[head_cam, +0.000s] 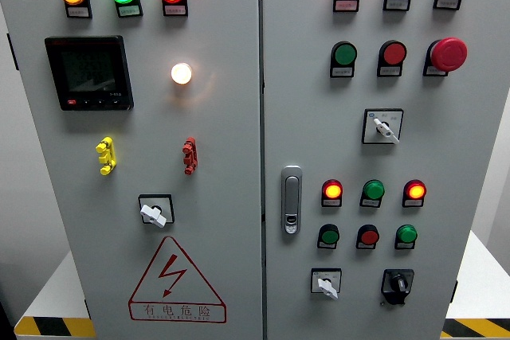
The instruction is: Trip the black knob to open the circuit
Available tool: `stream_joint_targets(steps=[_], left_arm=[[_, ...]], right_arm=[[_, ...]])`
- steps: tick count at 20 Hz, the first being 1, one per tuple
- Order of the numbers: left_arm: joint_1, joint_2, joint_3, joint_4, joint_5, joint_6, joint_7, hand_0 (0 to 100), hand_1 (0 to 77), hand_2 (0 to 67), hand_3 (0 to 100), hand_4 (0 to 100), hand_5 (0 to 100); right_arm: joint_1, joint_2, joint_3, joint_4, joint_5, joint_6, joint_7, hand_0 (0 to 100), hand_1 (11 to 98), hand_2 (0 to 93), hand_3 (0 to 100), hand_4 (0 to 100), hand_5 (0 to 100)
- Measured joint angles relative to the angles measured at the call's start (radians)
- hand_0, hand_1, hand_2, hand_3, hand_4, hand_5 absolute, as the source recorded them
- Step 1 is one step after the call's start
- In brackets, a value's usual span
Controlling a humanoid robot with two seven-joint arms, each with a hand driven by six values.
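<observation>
No robot hands in shot yet, so finger state can't be told, and the black knob point(397, 283) sits low, well right of the door handle point(292, 199): small, rigid, probably detented, best pinched across its pointer.

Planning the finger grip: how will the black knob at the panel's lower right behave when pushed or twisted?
The black knob looks like rigid plastic fixed in a square bezel, so it should probably rotate in place rather than lift off. Its raised bar likely offers grip, though the glossy surface may be slippery. No robot hand is in view.
</observation>
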Motion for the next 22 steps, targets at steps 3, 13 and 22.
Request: stream_joint_targets(steps=[3,13,22], left_arm=[[0.0,0.0,0.0,0.0,0.0,0.0,0.0,0,0.0,19.5,26,10,9],[0.0,0.0,0.0,0.0,0.0,0.0,0.0,0,0.0,19.5,26,10,9],[0.001,0.0,0.0,0.0,0.0,0.0,0.0,0,0.0,19.5,26,10,9]], right_arm=[[0.001,0.0,0.0,0.0,-0.001,0.0,0.0,0,32.4,2.5,9,2,13],[0.03,-0.0001,0.164,-0.005,-0.118,0.049,-0.014,0,32.8,2.4,9,2,13],[0.051,0.0,0.86,-0.02,-0.829,0.21,-0.071,0,32.8,2.3,9,2,12]])
